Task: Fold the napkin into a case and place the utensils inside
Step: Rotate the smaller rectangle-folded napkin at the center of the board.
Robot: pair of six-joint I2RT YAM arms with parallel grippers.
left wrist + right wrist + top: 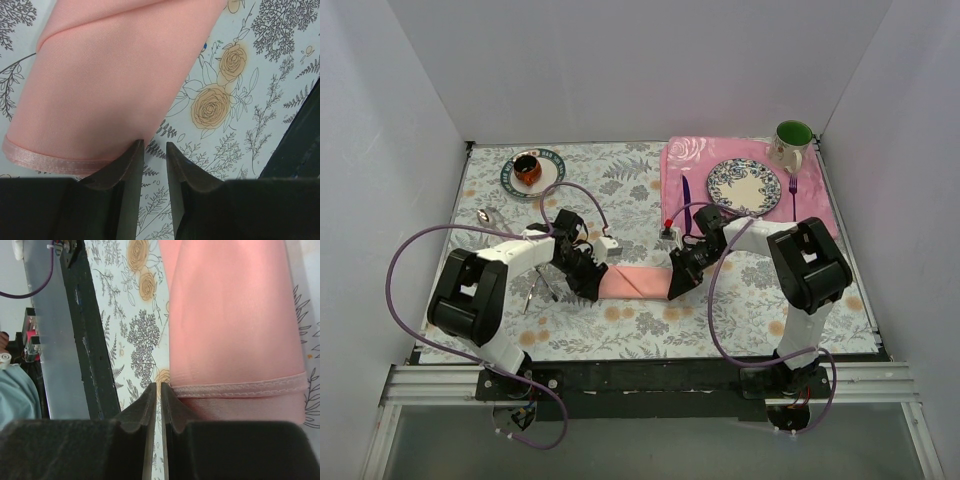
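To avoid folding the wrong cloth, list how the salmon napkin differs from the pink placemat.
The napkin is plain salmon; the placemat is brighter pink with roses. The napkin is folded into a narrow strip; the placemat lies spread flat. No dishes sit on the napkin; the placemat carries a plate. Both are pinkish.

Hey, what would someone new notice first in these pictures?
A salmon napkin folded into a narrow strip lies mid-table, the left gripper and right gripper at its two ends. Back right, a pink placemat holds a patterned plate, with a green mug at its far corner.
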